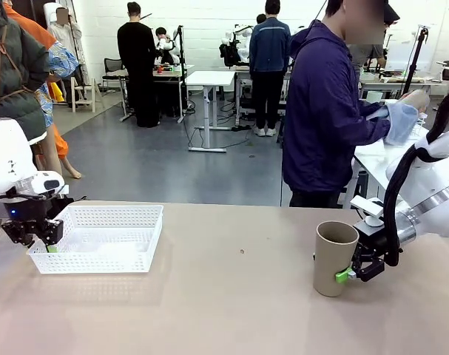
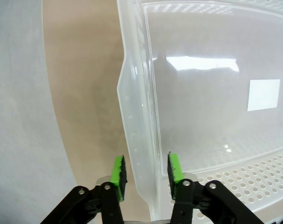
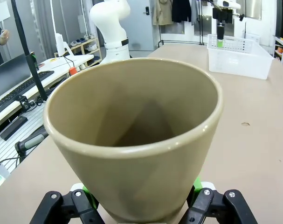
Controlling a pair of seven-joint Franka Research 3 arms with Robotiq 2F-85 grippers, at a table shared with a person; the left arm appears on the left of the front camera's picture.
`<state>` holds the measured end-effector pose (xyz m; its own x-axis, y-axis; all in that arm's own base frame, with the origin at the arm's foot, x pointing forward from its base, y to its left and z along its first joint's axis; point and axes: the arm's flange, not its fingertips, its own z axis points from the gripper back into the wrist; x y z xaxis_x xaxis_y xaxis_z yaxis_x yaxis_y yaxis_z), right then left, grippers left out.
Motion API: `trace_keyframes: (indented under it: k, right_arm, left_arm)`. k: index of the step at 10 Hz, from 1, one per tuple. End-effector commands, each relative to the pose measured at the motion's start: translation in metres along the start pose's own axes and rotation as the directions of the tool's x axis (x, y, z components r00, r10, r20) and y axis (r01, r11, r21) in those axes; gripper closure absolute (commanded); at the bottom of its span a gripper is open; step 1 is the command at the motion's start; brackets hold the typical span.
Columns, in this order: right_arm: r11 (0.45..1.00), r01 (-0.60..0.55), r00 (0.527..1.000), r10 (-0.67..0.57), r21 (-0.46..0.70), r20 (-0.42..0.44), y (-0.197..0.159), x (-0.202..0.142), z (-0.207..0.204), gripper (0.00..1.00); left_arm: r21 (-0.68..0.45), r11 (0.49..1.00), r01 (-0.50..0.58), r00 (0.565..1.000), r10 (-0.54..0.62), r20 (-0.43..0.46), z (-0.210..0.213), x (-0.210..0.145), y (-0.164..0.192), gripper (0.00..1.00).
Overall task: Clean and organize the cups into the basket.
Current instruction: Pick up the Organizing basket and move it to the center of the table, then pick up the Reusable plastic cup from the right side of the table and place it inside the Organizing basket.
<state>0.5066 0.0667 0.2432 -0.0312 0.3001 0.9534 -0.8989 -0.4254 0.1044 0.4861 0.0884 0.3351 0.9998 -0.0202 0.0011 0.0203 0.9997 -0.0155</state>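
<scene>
The front camera looked across the worktop [image 1: 209, 310] toward the far side, basket [image 1: 91, 265] at left, cup [image 1: 331, 262] at right. The left wrist camera stared down close onto the basket's wall; the right wrist camera pressed near the cup, basket far beyond.

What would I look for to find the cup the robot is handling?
Start at the tan table and go to its right end, where the right gripper reaches in. There the beige cup stands upright, tall, tapered and handle-free, clasped near its base. Its neighbour on the table, the white mesh basket, sits far left.
</scene>
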Motion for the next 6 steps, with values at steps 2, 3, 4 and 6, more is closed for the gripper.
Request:
trace_keyframes:
  k: [2,3,4,6]
  right_arm:
    - [0.999,0.032,0.999,-0.031,0.009,-0.007,-0.0055,-0.0017,0.0039,1.00]
    - [0.999,0.035,0.999,-0.035,0.009,-0.008,-0.0050,-0.0022,0.0041,0.77]
    - [0.999,0.039,0.999,-0.039,0.007,-0.005,-0.0046,-0.0030,0.0047,1.00]
    - [0.999,0.042,0.999,-0.042,0.003,-0.002,-0.0043,-0.0034,0.0055,1.00]
  left_arm:
    - [-0.002,1.000,-0.011,1.000,0.011,0.002,0.0101,-0.0025,0.0014,1.00]
    - [-0.004,1.000,-0.012,1.000,0.012,-0.004,0.0081,-0.0005,0.0013,1.00]
    - [-0.006,1.000,-0.011,1.000,0.011,-0.008,0.0071,0.0003,0.0008,1.00]
    - [-0.009,1.000,-0.012,1.000,0.012,-0.010,0.0075,0.0012,0.0004,1.00]
